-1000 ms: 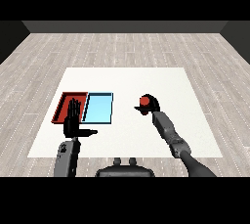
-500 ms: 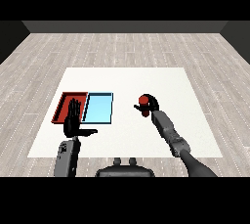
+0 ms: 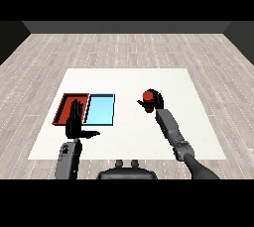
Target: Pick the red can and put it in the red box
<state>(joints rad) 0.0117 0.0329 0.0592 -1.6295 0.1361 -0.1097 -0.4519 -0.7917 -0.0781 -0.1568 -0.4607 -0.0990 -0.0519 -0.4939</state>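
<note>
Red can (image 3: 147, 95) sits upright inside our right robot hand (image 3: 155, 101), fingers curled round it. Red box (image 3: 65, 108) lies far off to that hand's left, past blue tray (image 3: 99, 109). Left robot hand (image 3: 76, 122) open, holds nothing, right by red box. We judge: carry can left.

Red can (image 3: 147, 95) upright in the right hand (image 3: 156, 101) — well right of the red tray (image 3: 64, 108)

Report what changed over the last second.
The right hand, curled round the red can, lifted it slightly, with hardly any sideways movement. The left hand stayed open over the near edge of the red tray; the light blue tray did not move.
</note>
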